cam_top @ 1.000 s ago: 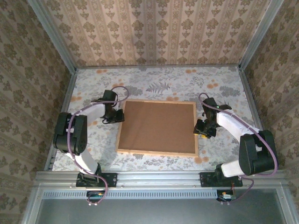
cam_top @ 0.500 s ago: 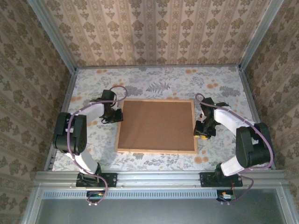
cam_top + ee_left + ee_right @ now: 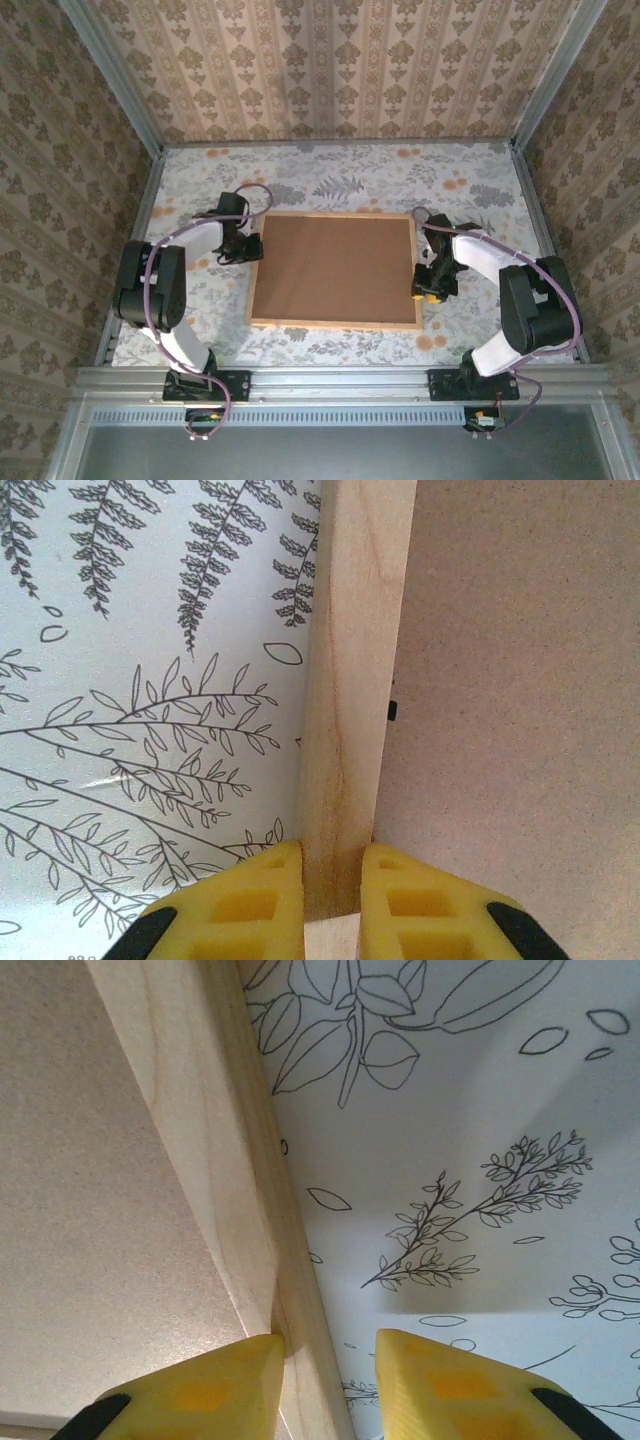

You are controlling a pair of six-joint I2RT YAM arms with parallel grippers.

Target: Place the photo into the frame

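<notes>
The flower-printed table (image 3: 470, 170) carries the frame (image 3: 335, 324) flat at its centre, with the brown backing board (image 3: 335, 265) facing up. You cannot tell whether the photo already lies under that board, so judge the task as part-way at best: the print's seating is unconfirmed.

Your left gripper (image 3: 252, 247) sits at the frame's 9 o'clock rail, towards 10. In the wrist view its yellow fingers (image 3: 250, 900) are clamped on the light wood moulding, one on each side. Your right gripper (image 3: 430, 288) is at the 3 o'clock rail, towards 4. It straddles the moulding, with the inner finger (image 3: 215, 1385) touching the wood and the outer one apart from it, so nothing is gripped there yet.

The patterned walls (image 3: 340, 60) stand well apart at 12, 9 and 3 o'clock. Nothing lies near the frame, and only the arms' own cables hang close by.
</notes>
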